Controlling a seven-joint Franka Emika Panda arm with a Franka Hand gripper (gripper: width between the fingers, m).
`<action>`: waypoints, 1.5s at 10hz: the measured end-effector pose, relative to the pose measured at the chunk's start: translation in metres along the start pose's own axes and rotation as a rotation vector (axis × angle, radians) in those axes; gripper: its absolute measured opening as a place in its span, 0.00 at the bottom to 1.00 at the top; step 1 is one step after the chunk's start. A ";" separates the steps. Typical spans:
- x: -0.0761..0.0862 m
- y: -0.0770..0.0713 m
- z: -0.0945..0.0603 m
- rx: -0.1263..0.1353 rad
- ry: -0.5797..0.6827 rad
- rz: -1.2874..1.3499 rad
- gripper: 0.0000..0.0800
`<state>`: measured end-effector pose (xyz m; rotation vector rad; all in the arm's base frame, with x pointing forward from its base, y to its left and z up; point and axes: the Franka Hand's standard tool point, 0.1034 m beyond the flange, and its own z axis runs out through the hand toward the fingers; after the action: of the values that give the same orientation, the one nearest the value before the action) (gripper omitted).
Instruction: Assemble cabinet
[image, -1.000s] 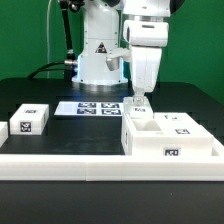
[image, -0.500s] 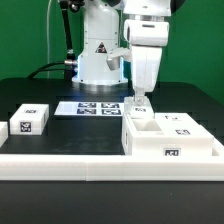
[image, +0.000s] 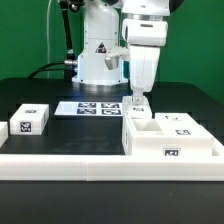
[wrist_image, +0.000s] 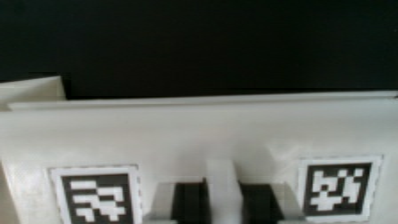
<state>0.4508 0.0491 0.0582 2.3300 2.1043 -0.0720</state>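
In the exterior view the cabinet (image: 172, 141), a large white box with small black-and-white tags, stands at the exterior view's right with open compartments on top. My gripper (image: 138, 104) hangs straight down over its back left corner. Seen from the wrist, a white cabinet panel (wrist_image: 214, 125) carries two tags, and my gripper (wrist_image: 226, 205) has both dark fingers (wrist_image: 191, 205) pressed against a thin white rib of a separate tagged white block. The jaws stand nearly together, shut on that rib. What lies below the fingertips is hidden.
A white tagged cube (image: 28, 120) sits at the exterior view's left. The marker board (image: 98, 107) lies flat behind it, before the robot base (image: 100, 60). A long white rail (image: 60, 160) runs along the front, against the cabinet's lower edge.
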 end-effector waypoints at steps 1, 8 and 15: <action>0.000 0.000 0.000 0.001 0.000 0.000 0.09; 0.005 -0.001 0.000 0.001 0.000 0.017 0.09; -0.005 -0.011 0.001 -0.011 0.012 -0.011 0.09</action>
<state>0.4393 0.0447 0.0579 2.3186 2.1178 -0.0469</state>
